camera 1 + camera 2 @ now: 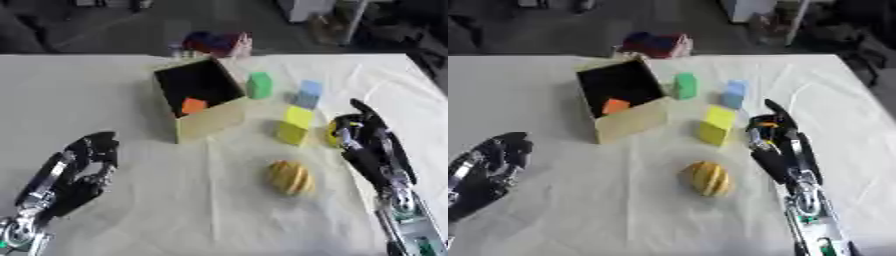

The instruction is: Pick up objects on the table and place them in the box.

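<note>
Right hand (372, 142): your fingers curl round a small yellow object (337, 131). Risk: knocking the yellow cube (295, 125) en route to the open cardboard box (210, 122). Left hand (74, 170): relaxed.

A pale, matt cloth (131, 200) covers the table, creased into soft wrinkles toward the right and near side. The box (210, 122) at centre looks like plain matt cardboard or light wood with a dark, dull inside, while the green block (259, 85), blue block (307, 94) and yellow block (295, 125) to its right have smooth, flat-coloured faces like foam or painted wood. The yellow ribbed object (290, 177) nearer has a grooved surface, and both the left hand (83, 167) and the right hand (372, 145) look like black plastic, with silvery metal at the wrists.
</note>
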{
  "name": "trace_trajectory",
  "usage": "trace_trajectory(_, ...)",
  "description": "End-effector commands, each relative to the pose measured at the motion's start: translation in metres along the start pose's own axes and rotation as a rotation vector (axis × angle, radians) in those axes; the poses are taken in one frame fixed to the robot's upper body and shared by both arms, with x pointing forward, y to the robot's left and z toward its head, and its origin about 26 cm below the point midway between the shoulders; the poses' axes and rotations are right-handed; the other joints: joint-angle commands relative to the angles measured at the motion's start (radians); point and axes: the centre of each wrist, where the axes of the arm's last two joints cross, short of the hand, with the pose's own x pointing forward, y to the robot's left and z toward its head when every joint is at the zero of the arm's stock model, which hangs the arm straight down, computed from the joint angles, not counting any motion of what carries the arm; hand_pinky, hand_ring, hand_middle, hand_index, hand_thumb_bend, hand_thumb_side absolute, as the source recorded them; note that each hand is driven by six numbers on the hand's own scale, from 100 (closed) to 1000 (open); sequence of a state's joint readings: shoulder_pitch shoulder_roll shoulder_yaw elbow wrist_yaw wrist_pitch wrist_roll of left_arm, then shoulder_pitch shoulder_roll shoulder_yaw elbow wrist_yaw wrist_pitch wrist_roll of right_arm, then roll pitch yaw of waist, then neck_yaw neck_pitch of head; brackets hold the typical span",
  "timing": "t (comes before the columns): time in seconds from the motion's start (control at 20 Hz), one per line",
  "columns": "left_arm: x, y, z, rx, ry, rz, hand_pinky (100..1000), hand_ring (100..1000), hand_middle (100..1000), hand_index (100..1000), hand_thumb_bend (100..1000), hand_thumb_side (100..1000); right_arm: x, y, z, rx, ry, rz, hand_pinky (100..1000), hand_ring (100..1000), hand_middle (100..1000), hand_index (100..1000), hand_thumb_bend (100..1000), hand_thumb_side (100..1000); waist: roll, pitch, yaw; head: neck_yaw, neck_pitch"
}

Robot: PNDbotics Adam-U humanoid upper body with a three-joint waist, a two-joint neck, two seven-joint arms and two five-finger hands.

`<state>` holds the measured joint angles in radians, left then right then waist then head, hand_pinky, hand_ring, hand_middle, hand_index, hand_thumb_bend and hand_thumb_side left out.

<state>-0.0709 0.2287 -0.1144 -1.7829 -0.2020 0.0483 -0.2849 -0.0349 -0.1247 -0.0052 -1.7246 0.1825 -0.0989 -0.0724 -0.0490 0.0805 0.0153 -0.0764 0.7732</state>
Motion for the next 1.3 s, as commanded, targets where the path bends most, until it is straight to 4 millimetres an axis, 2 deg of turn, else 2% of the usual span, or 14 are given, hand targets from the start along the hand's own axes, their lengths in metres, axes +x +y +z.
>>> trace_trajectory(0.05,0.008,0.004,-0.002,0.003,-0.032,-0.009,830,808,728,873,100,447,0.008,-0.003,-0.005,0.000,-0.036,0.008,690,587,652,940,100,426,0.012,0.008,0.001,0.005,-0.003)
trace_trajectory(0.7,0.009,0.003,-0.003,0.002,-0.035,-0.009,830,808,728,873,100,459,0.009,-0.003,-0.005,0.007,-0.039,0.011,692,589,654,940,100,424,0.013,0.006,0.001,0.001,-0.003)
trace_trajectory(0.85,0.009,0.003,-0.003,-0.002,-0.035,-0.011,830,808,728,873,100,456,0.011,-0.009,-0.011,0.063,-0.059,0.067,707,607,674,955,100,403,0.011,0.003,0.004,-0.005,-0.003)
trace_trajectory(1.05,0.007,0.002,-0.002,-0.010,-0.030,-0.012,830,809,729,873,100,456,0.021,-0.029,-0.028,0.249,-0.115,0.226,730,634,708,980,100,375,0.003,-0.002,0.011,-0.019,-0.003)
trace_trajectory(1.3,0.006,0.003,-0.001,-0.021,-0.024,-0.019,830,809,729,873,100,454,0.042,-0.053,-0.056,0.682,-0.213,0.524,770,692,746,983,100,382,-0.005,-0.007,0.020,-0.020,-0.003)
